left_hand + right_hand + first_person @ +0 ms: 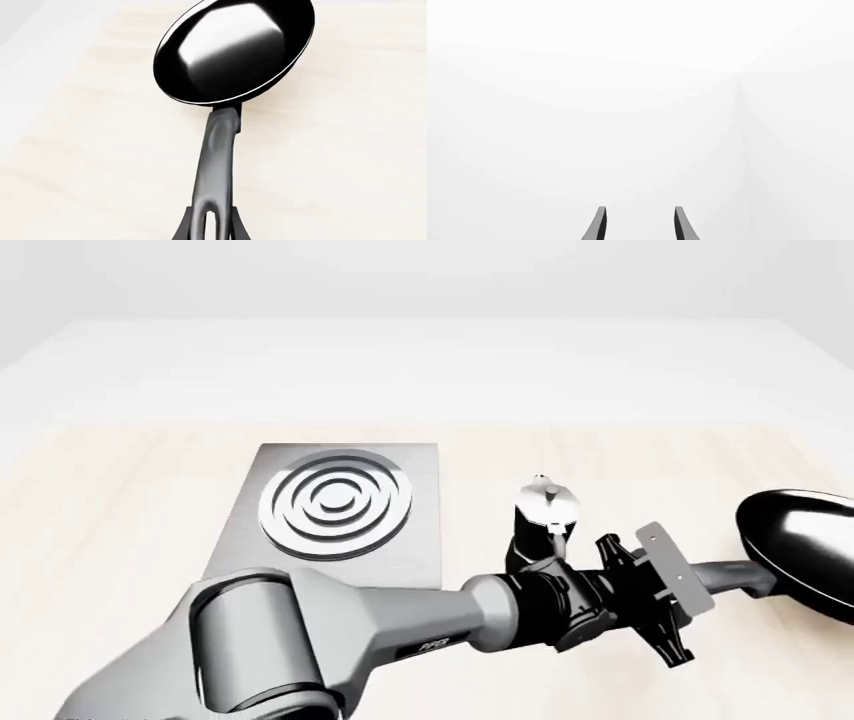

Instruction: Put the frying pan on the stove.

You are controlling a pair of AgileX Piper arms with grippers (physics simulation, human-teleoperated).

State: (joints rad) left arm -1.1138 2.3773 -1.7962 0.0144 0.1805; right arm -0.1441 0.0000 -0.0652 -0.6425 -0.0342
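Holding one frying pan (233, 50) handle, left fingers (185, 225); one stove (340, 505).

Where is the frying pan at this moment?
In the front view the frying pan is at the far right of the table, right of the moka pot, its handle end held in the left pincer.

Table (120, 510) with stove (334, 515), moka pot (547, 508)

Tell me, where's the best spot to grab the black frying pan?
Probably by the long handle, near its holed end, coming in along it from behind. The frying pan bowl is too wide and shallow to pinch, while the handle is narrow. The left gripper already straddles that end.
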